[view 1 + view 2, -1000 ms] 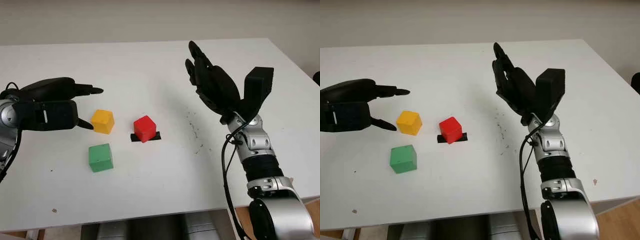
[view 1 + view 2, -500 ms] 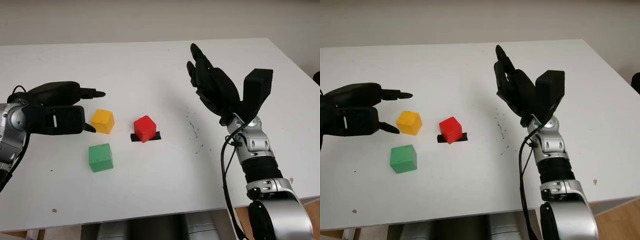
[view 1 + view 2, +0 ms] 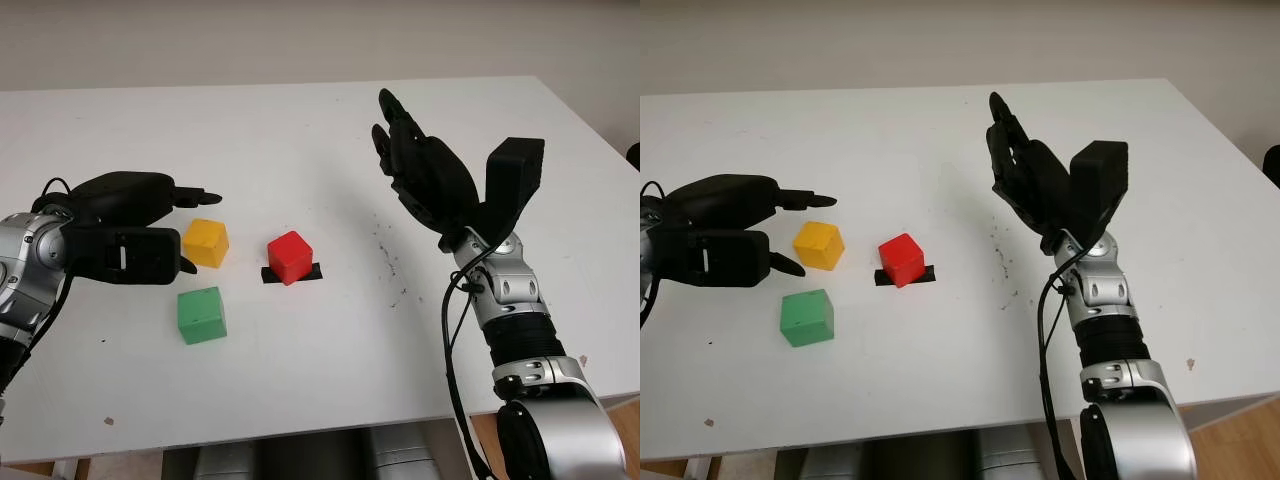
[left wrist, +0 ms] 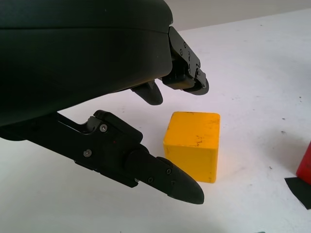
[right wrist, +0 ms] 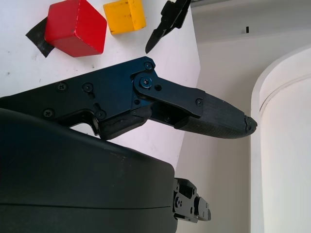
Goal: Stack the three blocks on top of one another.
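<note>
Hovering at the left of the frame, the left hand (image 3: 150, 225) is released just beside the yellow cube (image 3: 205, 243), its black fingers (image 4: 165, 177) bracketing the block without touching it. Near the centre of the white bench (image 3: 300, 130), the red cube (image 3: 290, 257) sits on a strip of black tape (image 3: 310, 272), while the green cube (image 3: 201, 315) lies apart below the yellow one. All three are smooth, matte, square-edged blocks. At right, the right hand (image 3: 425, 175) is raised above the bench, open and holding nothing.
</note>
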Controlling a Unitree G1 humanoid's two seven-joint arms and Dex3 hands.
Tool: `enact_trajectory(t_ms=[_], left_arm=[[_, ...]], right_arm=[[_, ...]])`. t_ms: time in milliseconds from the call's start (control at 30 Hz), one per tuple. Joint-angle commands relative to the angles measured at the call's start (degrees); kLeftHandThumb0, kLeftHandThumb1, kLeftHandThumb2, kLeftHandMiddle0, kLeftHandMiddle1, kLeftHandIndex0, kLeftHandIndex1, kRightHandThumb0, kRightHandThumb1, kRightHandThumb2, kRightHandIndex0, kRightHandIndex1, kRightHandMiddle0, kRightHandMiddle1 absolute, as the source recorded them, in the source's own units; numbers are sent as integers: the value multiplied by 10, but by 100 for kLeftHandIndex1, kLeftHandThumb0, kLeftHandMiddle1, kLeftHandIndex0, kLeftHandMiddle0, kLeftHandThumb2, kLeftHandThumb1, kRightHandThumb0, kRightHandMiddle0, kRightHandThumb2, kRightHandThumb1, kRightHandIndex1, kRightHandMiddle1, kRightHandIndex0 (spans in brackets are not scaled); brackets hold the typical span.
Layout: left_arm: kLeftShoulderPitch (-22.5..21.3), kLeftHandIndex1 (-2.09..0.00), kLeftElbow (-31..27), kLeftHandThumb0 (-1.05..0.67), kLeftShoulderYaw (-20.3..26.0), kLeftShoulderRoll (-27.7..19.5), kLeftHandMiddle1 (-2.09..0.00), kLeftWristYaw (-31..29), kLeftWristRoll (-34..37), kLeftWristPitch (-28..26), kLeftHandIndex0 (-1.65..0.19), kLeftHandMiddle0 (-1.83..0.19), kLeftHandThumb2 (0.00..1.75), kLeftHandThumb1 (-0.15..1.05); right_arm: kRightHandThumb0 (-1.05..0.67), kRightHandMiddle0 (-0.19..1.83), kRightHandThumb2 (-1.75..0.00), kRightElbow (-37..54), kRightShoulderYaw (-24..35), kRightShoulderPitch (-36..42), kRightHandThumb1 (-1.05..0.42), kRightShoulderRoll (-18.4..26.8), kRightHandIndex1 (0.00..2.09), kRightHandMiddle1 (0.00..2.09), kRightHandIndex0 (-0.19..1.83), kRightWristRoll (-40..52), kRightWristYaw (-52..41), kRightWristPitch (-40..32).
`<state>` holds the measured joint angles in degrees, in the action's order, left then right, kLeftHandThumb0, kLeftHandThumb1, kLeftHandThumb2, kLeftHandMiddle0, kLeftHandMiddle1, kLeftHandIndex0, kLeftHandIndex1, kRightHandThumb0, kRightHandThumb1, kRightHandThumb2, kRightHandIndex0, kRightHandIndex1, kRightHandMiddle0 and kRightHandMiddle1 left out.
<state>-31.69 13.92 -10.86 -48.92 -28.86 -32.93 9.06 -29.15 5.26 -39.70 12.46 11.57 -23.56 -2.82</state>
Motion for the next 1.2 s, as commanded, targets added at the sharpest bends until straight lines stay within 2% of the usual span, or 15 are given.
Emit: enact_trajectory(t_ms=[0,67,200,333,367,400,467,533,800,867,933,1000,1067,1100,1167], left_arm=[[-10,-9,6,-54,-5,1,-115,10,-6,15,-41,10,5,83],[-11,-10,12,-51,-11,-2,-105,17,-17,29,-42,5,5,83],[-14,-12,28,-49,-19,-3,-39,30,-37,52,-44,-25,5,83],[-15,-14,44,-47,-21,1,-25,47,-46,70,-46,-37,5,83],[-16,-15,46,-47,-22,2,-37,51,-48,74,-47,-35,5,83],[-16,-18,47,-46,-23,3,-60,54,-51,74,-48,-25,5,83],[-17,-21,47,-44,-25,5,-78,56,-58,70,-49,-18,6,84],[-19,-24,50,-42,-27,8,-68,63,-66,70,-50,-23,5,85],[-26,-34,81,-42,-35,18,-80,110,-89,89,-50,-23,5,87],[-25,-42,90,-43,-31,24,-112,120,-83,91,-48,-12,5,86],[-26,-51,95,-45,-29,28,-123,123,-77,90,-44,-8,5,86],[-26,-70,99,-49,-29,30,-136,127,-73,94,-36,-5,6,89],[-25,-90,101,-50,-27,32,-173,126,-63,95,-30,1,6,91],[-25,-99,102,-50,-25,34,-179,123,-56,96,-27,1,6,92],[-26,-113,103,-48,-23,35,-151,113,-42,92,-23,-11,6,97]], right_arm=[[-78,-19,-79,13,3,-2,-105,4,0,0,-19,0,-1,-1],[-78,-19,-79,13,2,-2,-105,5,0,0,-19,0,-4,1],[-79,-19,-78,16,3,0,-105,5,0,0,-19,1,-6,1],[-78,-19,-78,20,4,2,-105,6,0,0,-19,0,-6,0],[-78,-19,-78,22,4,2,-105,6,0,0,-19,0,-6,-1],[-77,-19,-79,24,4,3,-105,6,0,0,-19,0,-5,-1],[-78,-19,-79,28,4,4,-105,8,0,0,-19,-1,-4,-1],[-79,-19,-78,33,4,6,-105,9,0,0,-19,-3,-2,-2],[-78,-19,-78,49,5,14,-105,14,0,0,-19,1,-7,-7],[-77,-19,-78,51,4,16,-105,15,0,0,-19,0,-9,-5],[-77,-19,-79,51,4,16,-105,16,0,0,-19,0,-11,-6],[-76,-19,-78,52,4,16,-105,16,0,0,-19,0,-9,-10],[-74,-19,-77,54,4,16,-105,16,0,0,-19,-1,-6,-15],[-74,-19,-77,54,5,15,-105,16,0,0,-19,-1,-4,-15],[-71,-19,-75,54,5,14,-105,17,0,0,-19,-2,-3,-16]])
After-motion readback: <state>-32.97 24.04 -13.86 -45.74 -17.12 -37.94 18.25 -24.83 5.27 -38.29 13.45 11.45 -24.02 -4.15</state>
